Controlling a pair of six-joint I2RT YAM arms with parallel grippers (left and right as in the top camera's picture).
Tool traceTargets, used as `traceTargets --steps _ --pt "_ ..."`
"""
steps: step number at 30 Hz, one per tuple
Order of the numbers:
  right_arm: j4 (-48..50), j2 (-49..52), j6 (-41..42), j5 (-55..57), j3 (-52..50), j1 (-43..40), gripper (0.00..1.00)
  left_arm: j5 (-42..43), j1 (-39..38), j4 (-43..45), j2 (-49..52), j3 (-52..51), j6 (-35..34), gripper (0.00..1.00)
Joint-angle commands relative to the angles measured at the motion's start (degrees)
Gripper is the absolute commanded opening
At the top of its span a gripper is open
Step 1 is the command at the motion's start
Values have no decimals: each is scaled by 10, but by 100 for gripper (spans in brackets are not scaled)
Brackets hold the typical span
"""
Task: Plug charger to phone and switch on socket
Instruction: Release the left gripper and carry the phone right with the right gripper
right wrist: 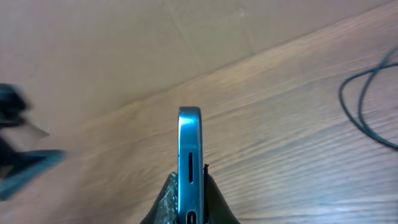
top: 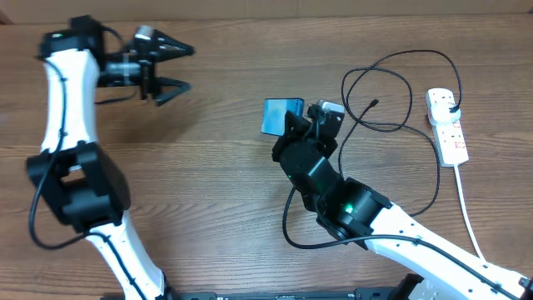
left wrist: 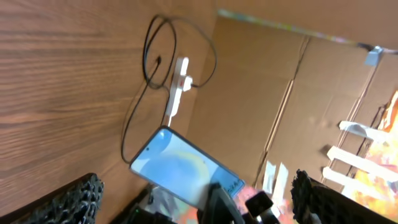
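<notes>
The slim rectangular smartphone with a light blue-teal screen (top: 280, 115) is off the brown wood-grain table (top: 208, 192), well to the left of the small white elongated power strip with red switch markings (top: 446, 125). It is clamped at its lower end by the right gripper (right wrist: 189, 204), whose two fingers are closed tight against its faces. The right wrist view shows the phone edge-on and upright. The long thin black charger cable (top: 391, 87) lies in loops on the table just left of the power strip. Its small connector tip (top: 376, 103) rests free inside the loops, apart from the phone. At the strip's far end something small and dark (top: 450, 102) sits on top where the cable arrives, apparently the plug, though it is too small to tell how it is seated. The strip's thick white cord (top: 469, 217) trails from its near end. The left gripper (top: 177, 69) hovers far to the left of the strip, jaws spread wide and holding nothing.
</notes>
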Motion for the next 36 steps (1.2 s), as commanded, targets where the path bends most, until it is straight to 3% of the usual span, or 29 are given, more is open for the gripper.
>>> traceTargets --steps 1,6,10,19,25,32,36 --pt "-5 -13 0 16 12 -13 4 -11 38 -33 -62 20 81 100" --pt "-5 -55 19 4 12 -48 4 -138 93 -93 -126 20 131 100" --pt "-14 -113 67 -69 12 -85 4 -241 139 -136 -191 20 153 98" --pt "-104 -145 242 -288 10 -182 4 -349 227 -146 -398 9 158 97" --pt "-38 -103 277 -432 4 -216 4 -394 237 -146 -573 -14 158 100" --pt "-10 -77 276 -478 4 -239 4 -483 237 -121 -721 -142 87 100" --pt "-15 -77 266 -490 4 -272 4 -421 237 -64 -779 -303 7 99"
